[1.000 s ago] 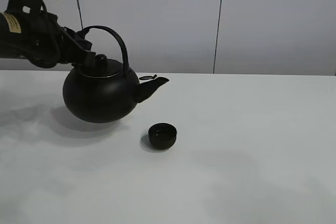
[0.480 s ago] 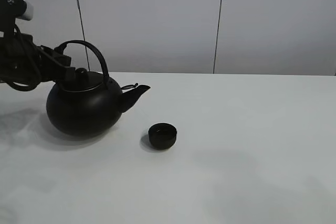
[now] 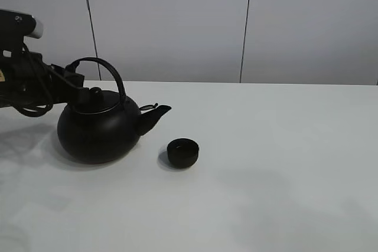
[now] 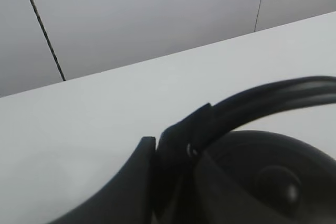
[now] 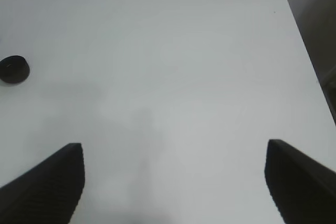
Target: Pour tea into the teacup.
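A pale grey wall of flat panels, split by thin dark vertical seams, stands behind a wide white table with a matte, unmarked top that carries soft grey shadows. No brand, label or readable writing shows on anything here; a small pale patch on the left arm's body is too blurred to read. On the left part of the table sits the big round black kettle, upright on the surface, lid knob on top, short spout aimed toward the teacup. The teacup, small, low and black, stands alone on the table just beside the spout's tip but apart from it, near the middle of the tabletop; the right wrist view also catches it at the left edge of its frame. The left gripper is clamped tight on the kettle's arched handle near its rear end. The right gripper hangs over bare table, its jaws spread wide and holding nothing.
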{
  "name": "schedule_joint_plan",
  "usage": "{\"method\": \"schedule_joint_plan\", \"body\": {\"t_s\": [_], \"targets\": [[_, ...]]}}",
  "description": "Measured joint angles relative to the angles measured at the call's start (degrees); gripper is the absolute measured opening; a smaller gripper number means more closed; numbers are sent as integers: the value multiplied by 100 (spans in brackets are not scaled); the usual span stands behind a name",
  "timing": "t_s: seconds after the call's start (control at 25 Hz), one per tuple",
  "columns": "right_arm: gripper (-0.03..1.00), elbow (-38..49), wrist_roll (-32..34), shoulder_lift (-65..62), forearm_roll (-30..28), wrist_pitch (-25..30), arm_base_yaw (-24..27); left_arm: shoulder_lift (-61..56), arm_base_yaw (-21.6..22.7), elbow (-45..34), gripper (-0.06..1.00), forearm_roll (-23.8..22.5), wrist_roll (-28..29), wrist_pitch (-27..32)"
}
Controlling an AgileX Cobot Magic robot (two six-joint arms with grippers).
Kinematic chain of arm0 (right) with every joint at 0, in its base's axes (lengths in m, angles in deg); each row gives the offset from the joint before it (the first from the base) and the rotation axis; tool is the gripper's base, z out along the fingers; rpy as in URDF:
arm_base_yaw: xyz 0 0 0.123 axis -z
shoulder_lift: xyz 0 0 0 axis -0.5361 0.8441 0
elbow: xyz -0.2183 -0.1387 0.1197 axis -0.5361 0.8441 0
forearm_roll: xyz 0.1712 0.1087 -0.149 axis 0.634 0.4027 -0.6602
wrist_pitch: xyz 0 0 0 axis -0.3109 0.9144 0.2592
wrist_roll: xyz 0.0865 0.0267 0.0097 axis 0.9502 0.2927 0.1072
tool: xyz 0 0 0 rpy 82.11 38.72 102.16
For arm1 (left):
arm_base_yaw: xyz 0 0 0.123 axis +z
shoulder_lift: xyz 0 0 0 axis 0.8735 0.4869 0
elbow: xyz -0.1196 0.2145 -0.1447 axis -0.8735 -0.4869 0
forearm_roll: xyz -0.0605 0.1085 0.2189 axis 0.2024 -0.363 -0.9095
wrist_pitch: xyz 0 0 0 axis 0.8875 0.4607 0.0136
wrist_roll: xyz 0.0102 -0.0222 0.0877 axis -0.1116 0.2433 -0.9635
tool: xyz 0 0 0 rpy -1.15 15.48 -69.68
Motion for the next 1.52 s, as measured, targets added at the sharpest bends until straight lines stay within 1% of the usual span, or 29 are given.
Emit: {"method": "schedule_joint_plan", "body": {"t_s": [0.24,0.4,0.48,0.52,0.6,0.8,0.88,1.04,1.24,1.36,1.44,1.52], "targets": [[64,0,0,0,0,0,0,8,5,-122,11,-5,-6,-170],[64,0,0,0,0,0,0,8,5,-300,13,-5,0,-469],[64,0,0,0,0,6,0,8,5,-365,18,-46,55,-668],[64,0,0,0,0,6,0,8,5,-381,21,-33,85,-882],[64,0,0,0,0,6,0,2,5,-421,31,-41,104,-1084],[64,0,0,0,-1,6,0,-10,18,-595,50,10,130,-1412],[64,0,0,0,-1,6,0,-35,13,-708,54,10,149,-1551],[64,0,0,0,-1,6,0,-86,-11,-967,57,4,182,-1697],[64,0,0,0,-1,6,0,-293,-11,-1431,57,4,187,-1702],[64,0,0,0,-1,6,0,-787,-11,-1658,61,4,187,-1638],[64,0,0,0,-1,6,0,-1298,-11,-1684,65,-4,233,-1205],[64,0,0,0,-1,6,0,-1970,-11,-1545,67,-106,438,-389]]}}
